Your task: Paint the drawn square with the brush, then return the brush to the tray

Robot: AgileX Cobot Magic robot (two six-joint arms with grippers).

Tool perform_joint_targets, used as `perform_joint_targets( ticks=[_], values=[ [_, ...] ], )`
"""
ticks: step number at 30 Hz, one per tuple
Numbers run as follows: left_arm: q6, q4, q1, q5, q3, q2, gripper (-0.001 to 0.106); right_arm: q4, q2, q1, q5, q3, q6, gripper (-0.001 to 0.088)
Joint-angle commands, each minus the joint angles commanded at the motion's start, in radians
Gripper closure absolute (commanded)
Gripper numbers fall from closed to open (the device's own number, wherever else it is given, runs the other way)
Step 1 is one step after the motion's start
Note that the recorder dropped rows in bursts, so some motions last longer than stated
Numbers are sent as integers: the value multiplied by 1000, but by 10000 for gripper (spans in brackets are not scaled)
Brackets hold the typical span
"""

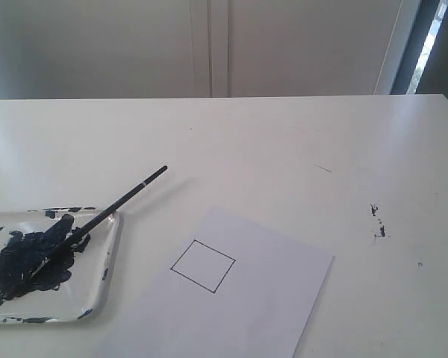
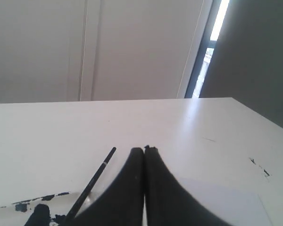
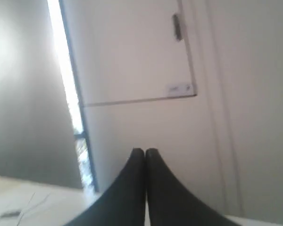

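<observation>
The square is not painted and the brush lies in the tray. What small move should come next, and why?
Probably the right gripper should open and move toward the brush: its jaws are shut, the brush lies free with its tip in the tray, and the drawn square is only an outline.

No text, label, brand, number or sign can be read in any view. The drawn square on the paper sheet is a bare outline. A small pale tag on the wall panel is too blurred to read.
</observation>
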Motion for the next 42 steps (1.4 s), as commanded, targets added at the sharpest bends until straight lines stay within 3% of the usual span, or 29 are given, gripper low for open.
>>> perform_joint_targets(
  ticks=[2, 9, 13, 18, 20, 34, 42],
  values=[
    [0, 0, 0, 0, 2, 0, 1053, 0, 148, 0, -81, -52, 43, 868],
    [0, 7, 0, -2, 2, 0, 1053, 0, 385, 0, -136, -199, 21, 868],
    [0, 7, 0, -2, 2, 0, 1053, 0, 472, 0, -150, -271, -180, 868],
    [0, 7, 0, -2, 2, 0, 1053, 0, 528, 0, -111, -296, -547, 868],
    [0, 7, 0, -2, 2, 0, 1053, 0, 537, 0, -79, -296, -627, 868],
    [0, 7, 0, 0, 2, 0, 1053, 0, 610, 0, 82, -296, -637, 868],
    [0, 7, 0, 26, 2, 0, 1053, 0, 732, 30, 72, -296, -790, 868]
  ],
)
